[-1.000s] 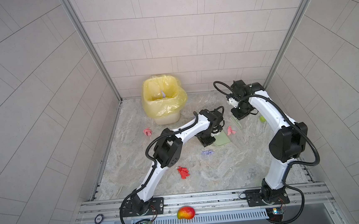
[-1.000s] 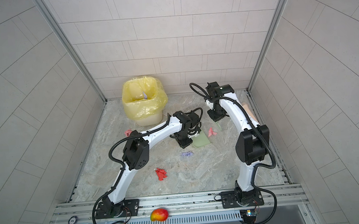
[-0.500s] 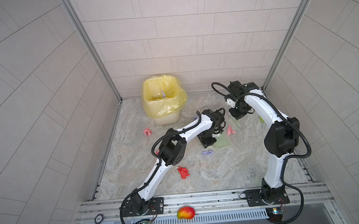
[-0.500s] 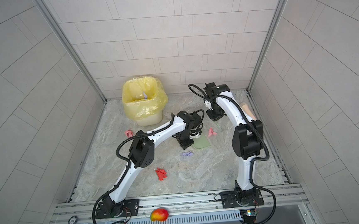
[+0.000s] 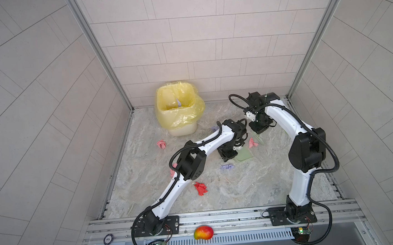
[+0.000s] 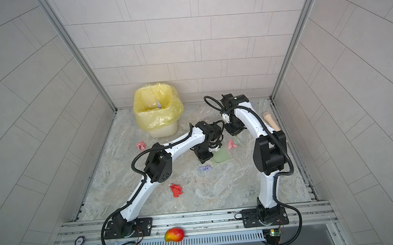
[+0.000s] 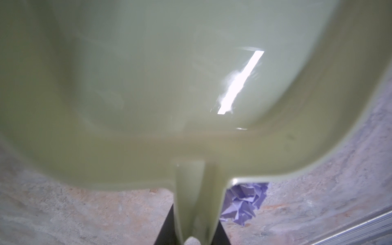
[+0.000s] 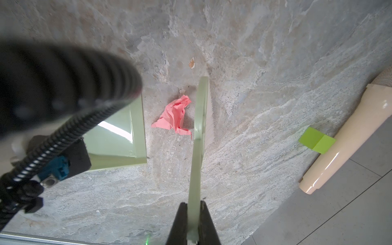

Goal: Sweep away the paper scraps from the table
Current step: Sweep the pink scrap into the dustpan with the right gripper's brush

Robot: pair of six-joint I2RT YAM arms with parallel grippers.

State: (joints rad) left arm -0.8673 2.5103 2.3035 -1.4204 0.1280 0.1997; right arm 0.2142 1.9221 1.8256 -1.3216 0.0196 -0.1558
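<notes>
Your bin holds 1 lavender scrap. The left end effector pinches the dustpan by its handle, and the right end effector pinches the brush. A pink scrap lies on the counter between the dustpan's lip and the brush. Only your right wrist view shows the green cube, well beyond the dustpan.

You have the marble-patterned table with a yellow-bagged bin standing at its back. Nearest the bin, off its front left corner, lies a pink scrap. Right of the bin and nearer the front rail rests a pale green dustpan. A second pink scrap sits slightly farther right, and a lavender scrap slightly nearer the rail. A red scrap lies farthest forward of the bin. Far right of the bin, along the side rail, you see a cream cylinder with a small green piece just beside it.
</notes>
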